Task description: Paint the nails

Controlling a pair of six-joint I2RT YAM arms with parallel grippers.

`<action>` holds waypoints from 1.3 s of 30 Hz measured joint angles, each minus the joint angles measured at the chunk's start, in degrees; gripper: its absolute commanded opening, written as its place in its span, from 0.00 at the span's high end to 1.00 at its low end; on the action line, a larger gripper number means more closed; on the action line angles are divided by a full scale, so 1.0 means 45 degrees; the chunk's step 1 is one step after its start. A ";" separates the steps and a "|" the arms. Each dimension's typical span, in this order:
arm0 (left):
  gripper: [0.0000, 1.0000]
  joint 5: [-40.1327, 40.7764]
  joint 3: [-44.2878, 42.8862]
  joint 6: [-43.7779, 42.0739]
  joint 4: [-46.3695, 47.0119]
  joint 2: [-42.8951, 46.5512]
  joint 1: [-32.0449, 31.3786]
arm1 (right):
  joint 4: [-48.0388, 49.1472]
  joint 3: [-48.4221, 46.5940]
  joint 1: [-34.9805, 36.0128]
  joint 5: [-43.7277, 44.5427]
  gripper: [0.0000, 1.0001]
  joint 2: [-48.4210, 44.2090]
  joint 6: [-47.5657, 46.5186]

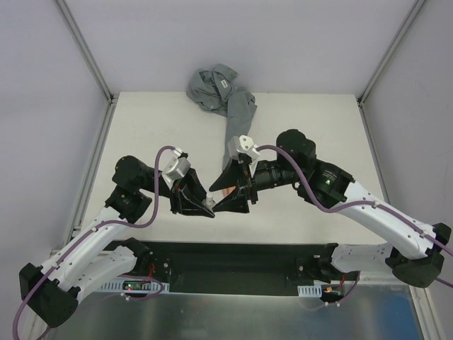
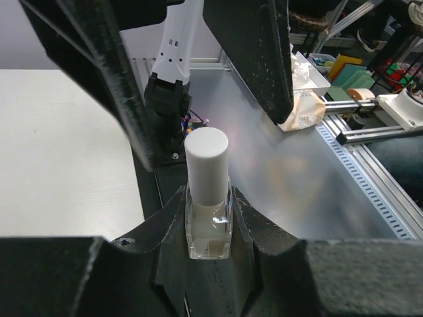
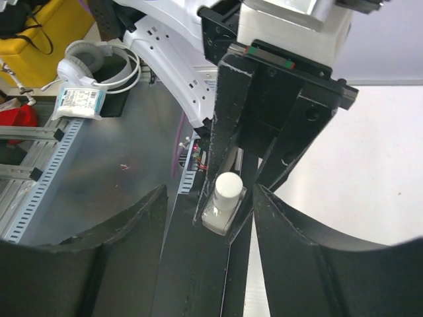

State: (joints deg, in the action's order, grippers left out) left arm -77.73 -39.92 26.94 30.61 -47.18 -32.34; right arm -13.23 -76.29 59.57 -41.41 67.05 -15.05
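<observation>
A small clear bottle (image 2: 209, 232) with a white cap (image 2: 206, 164) stands clamped between the fingers of my left gripper (image 2: 207, 198), which holds it above the table. In the top view, my left gripper (image 1: 203, 203) and the bottle (image 1: 209, 205) are at the table's front middle. My right gripper (image 1: 232, 195) is open and faces the bottle, with a finger on each side of the cap and not touching it. In the right wrist view, the bottle (image 3: 223, 201) sits just beyond my right gripper (image 3: 210, 198). The peach mannequin hand (image 1: 222, 185) lies mostly hidden under the right gripper. Its nails cannot be seen.
The hand's grey sleeve (image 1: 237, 113) runs from the table's middle to a bunched heap (image 1: 212, 83) at the back edge. A black strip (image 1: 233, 258) and a metal plate border the table's front. Frame posts stand at the back corners.
</observation>
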 measured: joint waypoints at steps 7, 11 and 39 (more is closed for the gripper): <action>1.00 -0.0073 0.0000 0.0044 0.0092 0.0010 0.0000 | 0.0753 -0.0049 -0.0151 -0.1190 0.52 0.0369 0.0102; 1.00 -0.0087 0.0000 0.0083 0.0092 0.0010 0.0000 | 0.1035 -0.0049 -0.0160 -0.1506 0.61 0.0670 0.0155; 1.00 0.6470 0.0262 -0.2540 -0.5464 0.2293 -0.0233 | 0.1783 0.1059 0.5741 1.7189 1.00 0.0631 0.5926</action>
State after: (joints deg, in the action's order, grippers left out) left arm -48.62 -38.74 15.51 6.02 -36.86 -33.39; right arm -5.21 -71.53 85.41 35.94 69.89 11.62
